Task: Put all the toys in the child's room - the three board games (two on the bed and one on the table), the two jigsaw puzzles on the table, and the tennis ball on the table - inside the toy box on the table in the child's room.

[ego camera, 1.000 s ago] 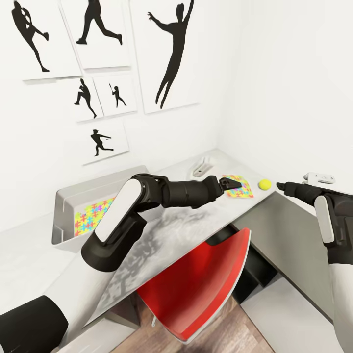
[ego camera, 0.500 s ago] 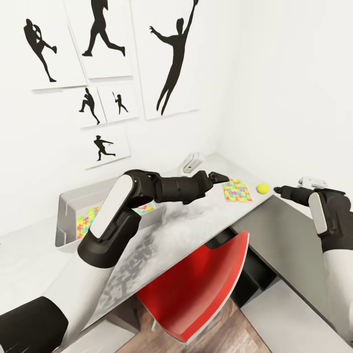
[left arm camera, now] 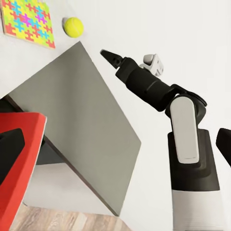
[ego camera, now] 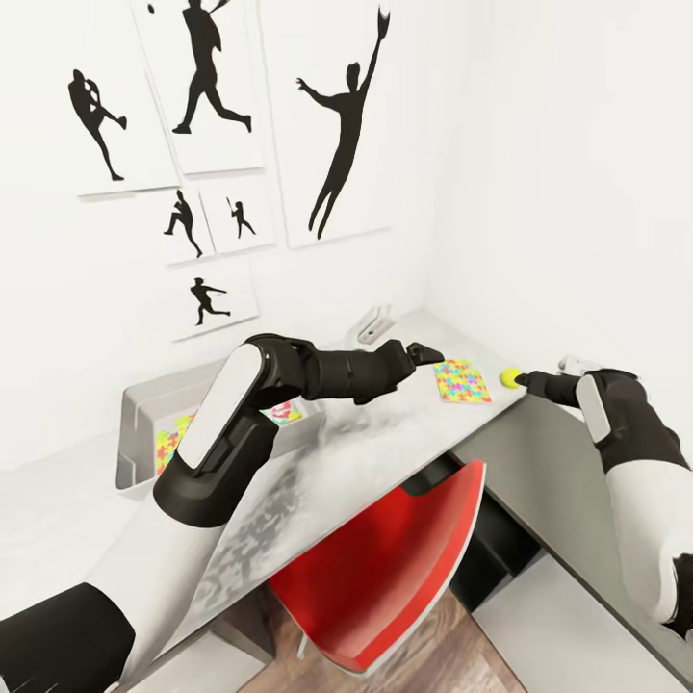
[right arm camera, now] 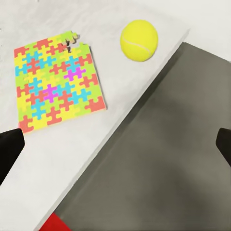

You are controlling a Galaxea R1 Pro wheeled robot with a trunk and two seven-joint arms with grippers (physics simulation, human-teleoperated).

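Now the right gripper (ego camera: pixel 528 379) has its jaws spread wide and empty, with the tennis ball (right arm camera: pixel 139 40) ahead of them on the table (right arm camera: pixel 57 159) and a jigsaw puzzle (right arm camera: pixel 57 87) lying just beside it. Whether the left gripper (ego camera: pixel 430 350) is parted or clenched I cannot tell; it hangs near the puzzle, holding nothing, well apart from the toy box (ego camera: pixel 144 414).
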